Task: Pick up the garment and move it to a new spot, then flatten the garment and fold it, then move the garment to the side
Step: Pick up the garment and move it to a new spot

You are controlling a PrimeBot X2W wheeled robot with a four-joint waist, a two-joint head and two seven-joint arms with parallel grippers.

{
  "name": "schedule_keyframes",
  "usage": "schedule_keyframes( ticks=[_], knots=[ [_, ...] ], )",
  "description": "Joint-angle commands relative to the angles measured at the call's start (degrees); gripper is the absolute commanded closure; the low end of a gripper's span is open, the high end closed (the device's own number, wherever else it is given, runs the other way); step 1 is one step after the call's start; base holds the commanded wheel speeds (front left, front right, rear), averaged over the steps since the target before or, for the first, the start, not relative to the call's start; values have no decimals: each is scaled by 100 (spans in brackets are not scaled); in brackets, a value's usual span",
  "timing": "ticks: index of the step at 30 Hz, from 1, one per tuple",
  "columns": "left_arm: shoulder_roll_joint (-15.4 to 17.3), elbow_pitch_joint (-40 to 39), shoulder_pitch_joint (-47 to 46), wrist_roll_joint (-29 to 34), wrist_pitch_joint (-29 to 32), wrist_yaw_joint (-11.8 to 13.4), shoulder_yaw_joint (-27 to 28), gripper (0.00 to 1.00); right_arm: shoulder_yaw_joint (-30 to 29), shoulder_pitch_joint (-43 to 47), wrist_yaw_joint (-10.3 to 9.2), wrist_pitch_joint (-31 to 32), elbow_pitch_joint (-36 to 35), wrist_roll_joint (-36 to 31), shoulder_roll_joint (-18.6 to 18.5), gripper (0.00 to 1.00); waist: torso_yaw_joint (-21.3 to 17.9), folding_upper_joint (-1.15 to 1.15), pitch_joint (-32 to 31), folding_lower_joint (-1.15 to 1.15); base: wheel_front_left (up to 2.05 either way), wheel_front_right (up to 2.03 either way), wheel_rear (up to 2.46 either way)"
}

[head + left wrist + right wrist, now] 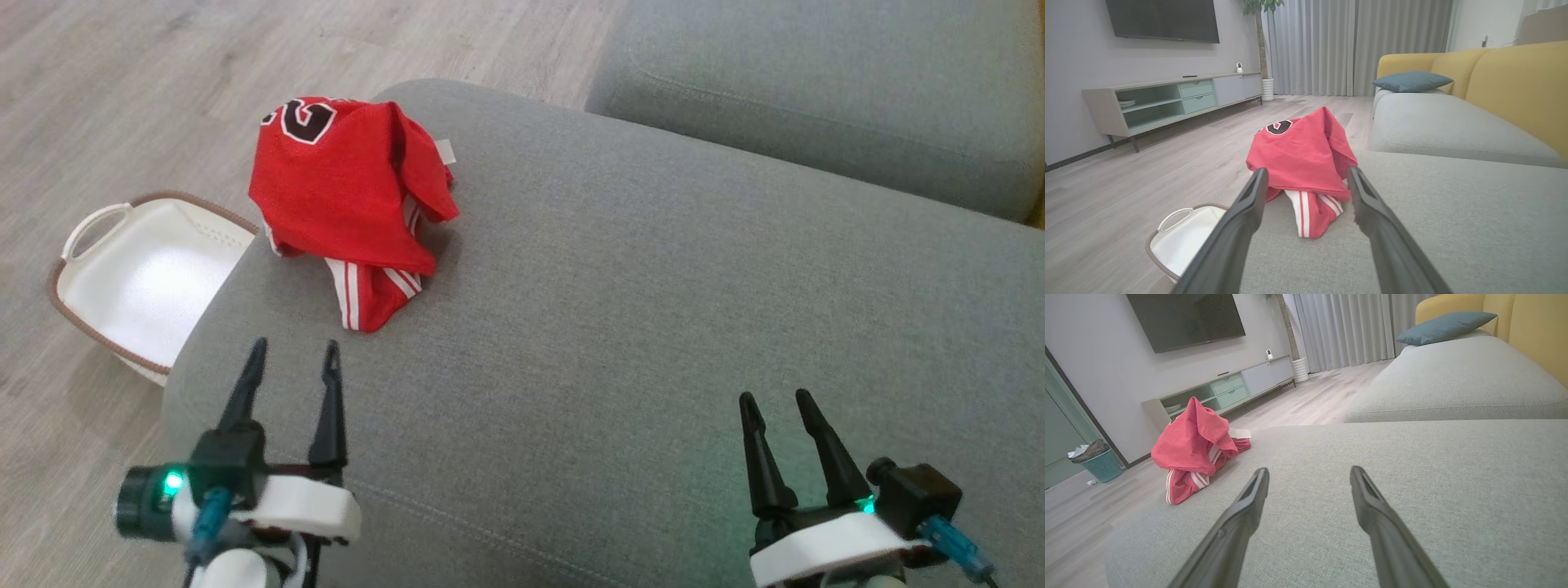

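Left claw and right claw hover spread apart, empty; the crumpled red-and-white jersey garment sits heaped at the far left edge of the grey fabric sofa cushion. Best to pinch its raised top fold deeply.

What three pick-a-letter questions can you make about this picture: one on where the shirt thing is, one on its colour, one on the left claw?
1. Where is the garment?
A) on a chair
B) on the grey cushion
C) on the floor

2. What colour is it mostly?
A) red
B) blue
C) green

3. How is the left gripper?
A) shut on the garment
B) shut, holding nothing
C) open, holding nothing

Answers:
1 B: it lies bunched up near the cushion's left edge.
2 A: the cloth is red, with white stripes.
3 C: its fingers stand apart, short of the garment.
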Motion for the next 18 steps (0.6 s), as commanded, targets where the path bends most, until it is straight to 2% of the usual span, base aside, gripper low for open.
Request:
schedule_keyframes(
  ticks=[1, 5, 10, 14, 18],
  knots=[
    [18, -227, -193, 28, -69, 30, 291, 0, 128, -252, -4, -63, -213, 57, -53, 0, -53, 0, 56, 0, 0, 0, 0],
    [87, -224, -363, 36, -69, -17, 413, 0, 11, -324, -4, -63, -332, 18, -53, 0, -152, 0, 245, 0, 0, 0, 0],
    [202, -153, -783, -19, -69, -198, 511, 0, -189, -498, -4, -63, -490, -163, -53, 0, -289, 0, 625, 0, 0, 0, 0],
    [427, 215, -1431, -136, -69, -563, 595, 0, -415, -708, -4, -63, -661, -346, -53, 0, -442, 0, 1028, 0, 0, 0, 0],
    [779, 964, -2291, -223, -62, -994, 630, 0, -614, -932, -4, -63, -826, -492, -53, 0, -613, 0, 1400, 0, 0, 0, 0]
  ],
)
